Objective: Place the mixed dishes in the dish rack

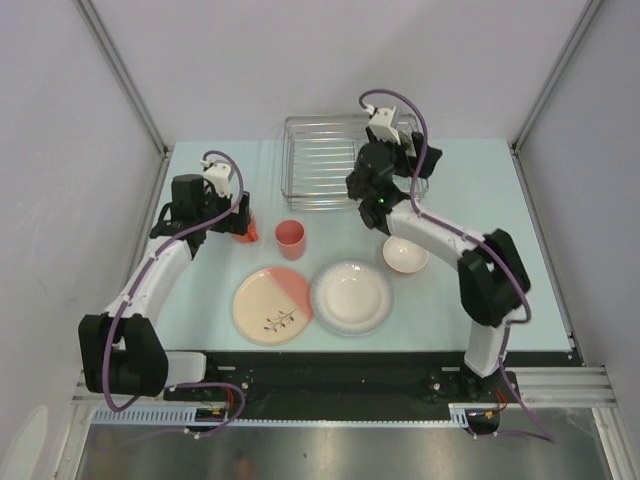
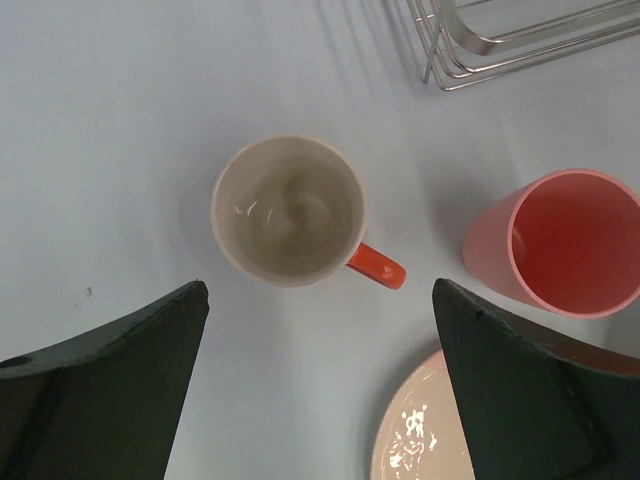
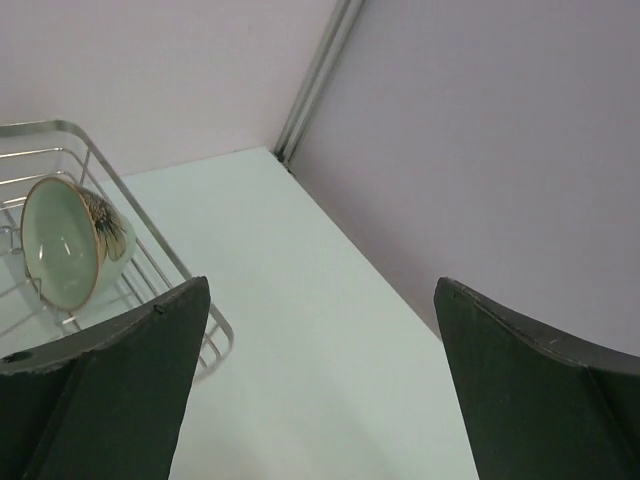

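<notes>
So, left pincer (image 2: 320,290) gapes over the orange mug (image 2: 288,210): slick, chippable ceramic, I'd pinch the rim; right pincer (image 3: 322,285) spread empty too.

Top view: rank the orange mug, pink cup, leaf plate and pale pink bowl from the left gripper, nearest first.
1. Orange mug, right beneath the left gripper.
2. Pink cup, just to its right.
3. Leaf plate, toward the bases.
4. Pale pink bowl, far right.
</notes>
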You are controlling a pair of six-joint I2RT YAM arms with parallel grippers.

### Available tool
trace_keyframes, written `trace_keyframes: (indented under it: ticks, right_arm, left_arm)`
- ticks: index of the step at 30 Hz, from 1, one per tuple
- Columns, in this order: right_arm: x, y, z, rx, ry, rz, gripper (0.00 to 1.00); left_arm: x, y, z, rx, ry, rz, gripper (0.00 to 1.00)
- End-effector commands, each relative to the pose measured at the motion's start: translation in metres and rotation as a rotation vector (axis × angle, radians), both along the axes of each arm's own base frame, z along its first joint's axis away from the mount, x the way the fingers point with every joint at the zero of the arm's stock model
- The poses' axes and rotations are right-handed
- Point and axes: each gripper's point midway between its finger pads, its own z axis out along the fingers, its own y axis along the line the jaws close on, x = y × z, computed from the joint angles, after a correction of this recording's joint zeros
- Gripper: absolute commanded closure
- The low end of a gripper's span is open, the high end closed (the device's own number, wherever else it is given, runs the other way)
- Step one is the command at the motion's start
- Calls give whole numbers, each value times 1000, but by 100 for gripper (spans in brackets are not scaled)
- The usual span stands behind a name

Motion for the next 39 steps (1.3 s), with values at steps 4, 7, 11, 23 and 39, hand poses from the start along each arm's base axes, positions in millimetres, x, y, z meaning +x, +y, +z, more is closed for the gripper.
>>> trace_keyframes:
  ticks: [4, 7, 11, 23, 39]
  right_arm:
    - [-115, -5, -29, 66, 28, -71, 0]
    - [-146, -29, -26, 224, 53, -80, 0]
    - [-176, -12, 19, 298, 18, 72, 0]
    - [-151, 22, 116, 155, -54, 190, 0]
    - [-43, 46, 65, 399, 231, 559, 0]
  left_arm:
    - [1, 2, 21, -1, -75, 0, 0]
    - [1, 4, 21, 6, -82, 4, 0]
    - [0, 5, 20, 11, -84, 2, 0]
    - [-1, 7, 18, 6, -83, 8, 0]
    - [-4, 24, 14, 48, -78, 43, 0]
